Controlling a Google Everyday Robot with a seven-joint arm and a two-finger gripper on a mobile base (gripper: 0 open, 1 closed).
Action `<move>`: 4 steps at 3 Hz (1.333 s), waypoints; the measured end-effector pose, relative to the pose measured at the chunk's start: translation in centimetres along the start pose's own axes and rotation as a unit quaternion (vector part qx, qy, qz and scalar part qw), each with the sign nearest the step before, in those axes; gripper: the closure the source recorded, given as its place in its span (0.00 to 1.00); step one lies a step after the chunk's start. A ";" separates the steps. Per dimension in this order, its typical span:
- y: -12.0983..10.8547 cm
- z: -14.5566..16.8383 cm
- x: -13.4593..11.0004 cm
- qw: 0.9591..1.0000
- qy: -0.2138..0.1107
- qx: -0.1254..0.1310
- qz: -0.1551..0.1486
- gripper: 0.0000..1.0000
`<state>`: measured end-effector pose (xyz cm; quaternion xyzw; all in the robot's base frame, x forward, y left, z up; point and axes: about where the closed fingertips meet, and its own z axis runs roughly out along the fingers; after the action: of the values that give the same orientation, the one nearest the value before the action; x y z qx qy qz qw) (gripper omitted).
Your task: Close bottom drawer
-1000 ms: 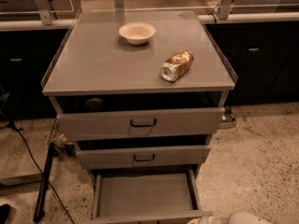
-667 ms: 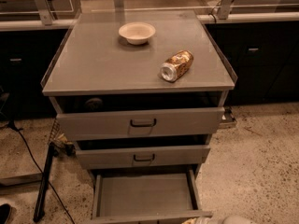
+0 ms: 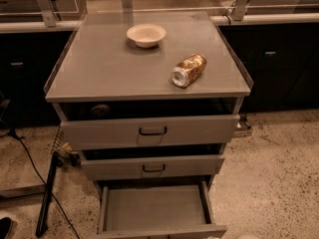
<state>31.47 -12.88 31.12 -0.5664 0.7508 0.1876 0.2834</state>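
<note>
A: Camera view. Where do we put the bottom drawer (image 3: 155, 207)?
B: Lowest of three in the grey cabinet (image 3: 99, 68), pulled far out toward us. We see its plain grey tray floor, and its front panel runs along the bottom edge of the frame.
A: The drawers above?
B: The middle drawer (image 3: 152, 167) and the top drawer (image 3: 149, 131) each sit a little way out, each with a dark loop handle. We note a dark gap above the top one, with a round dark thing (image 3: 99, 110) in it that we cannot identify.
A: On top?
B: A pale bowl (image 3: 146, 34) upright near the back. A gold drink can (image 3: 188, 69) lies on its side toward the right, well apart from the bowl.
A: Floor?
B: Speckled floor (image 3: 279, 173), with a black cable (image 3: 30, 163) and a dark bar (image 3: 47, 195) to the left of the cabinet.
A: Gripper?
B: Outside the frame. Whether it is wide, narrow or holding anything, we cannot tell.
</note>
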 end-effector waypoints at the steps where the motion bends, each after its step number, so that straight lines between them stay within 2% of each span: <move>1: 0.0 2.2 0.7 1.000 -0.006 -0.003 0.000 1.00; 3: -1.2 10.7 3.2 0.999 -0.038 0.006 -0.008 1.00; 4: -1.5 14.4 4.6 0.997 -0.062 0.026 -0.020 1.00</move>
<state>35.04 -8.04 17.16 -0.5610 0.7247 0.1970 0.3483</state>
